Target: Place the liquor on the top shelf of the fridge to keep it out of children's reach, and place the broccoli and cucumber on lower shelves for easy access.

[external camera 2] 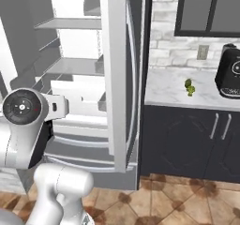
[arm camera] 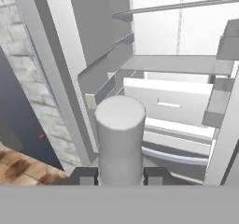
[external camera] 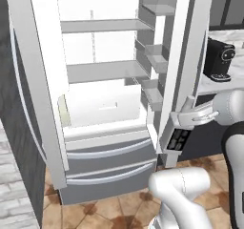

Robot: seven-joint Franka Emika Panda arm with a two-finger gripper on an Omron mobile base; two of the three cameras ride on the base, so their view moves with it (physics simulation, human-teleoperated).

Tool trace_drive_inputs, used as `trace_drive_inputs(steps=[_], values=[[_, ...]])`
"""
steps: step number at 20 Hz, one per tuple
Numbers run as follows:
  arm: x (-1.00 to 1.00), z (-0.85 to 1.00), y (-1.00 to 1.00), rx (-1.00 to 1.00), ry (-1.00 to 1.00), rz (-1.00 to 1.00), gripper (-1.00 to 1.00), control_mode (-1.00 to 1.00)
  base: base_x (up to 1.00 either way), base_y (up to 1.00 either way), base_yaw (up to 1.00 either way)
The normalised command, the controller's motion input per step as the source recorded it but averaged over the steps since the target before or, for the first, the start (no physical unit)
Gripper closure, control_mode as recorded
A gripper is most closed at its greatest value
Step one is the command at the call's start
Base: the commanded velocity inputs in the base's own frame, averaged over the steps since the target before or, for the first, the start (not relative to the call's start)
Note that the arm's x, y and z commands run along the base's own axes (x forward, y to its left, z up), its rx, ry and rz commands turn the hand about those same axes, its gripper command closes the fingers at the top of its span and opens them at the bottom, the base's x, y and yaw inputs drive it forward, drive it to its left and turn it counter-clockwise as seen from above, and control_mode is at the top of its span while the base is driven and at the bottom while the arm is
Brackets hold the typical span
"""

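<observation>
Kitchen of terracotta floor tiles and dark cabinets, with an open fridge dead ahead, both doors swung wide. Inside: top shelf, middle shelf, then a white crisper drawer beneath, all bare and brightly lit.

Hand closed narrow on a pale grey cylinder, most likely the liquor, though without any label or neck to confirm it. Dark fingertips pressed against its base on either side. Long axis in line with the fingers, flat round end pointing away from the hand, toward the fridge interior and the lower shelf region.

From the left base view, hand hovering just beside the inner edge of the right door, close to its stacked door bins; cylinder itself hidden there. Tight on that side, with open room to the left across the whole fridge mouth and above toward the shelves.

Right base view alone catching the broccoli, sitting small and green on the pale tabletop to the right of the fridge, well apart from the hand. Black coffee machine farther right on the same tabletop, near the wall.
</observation>
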Motion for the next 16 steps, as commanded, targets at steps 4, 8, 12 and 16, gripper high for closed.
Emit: trace_drive_inputs(steps=[4, 8, 12, 16], values=[[0.0, 0.0, 0.0, 0.0, 0.0, 0.0, 1.0, 1.0, 0.32, 0.25, -0.21], [0.0, 0.0, 0.0, 0.0, 0.0, 0.0, 1.0, 1.0, 0.34, 0.36, -0.22], [0.0, 0.0, 0.0, 0.0, 0.0, 0.0, 1.0, 1.0, 0.33, 0.47, -0.21], [0.0, 0.0, 0.0, 0.0, 0.0, 0.0, 1.0, 1.0, 0.33, 0.49, -0.18]])
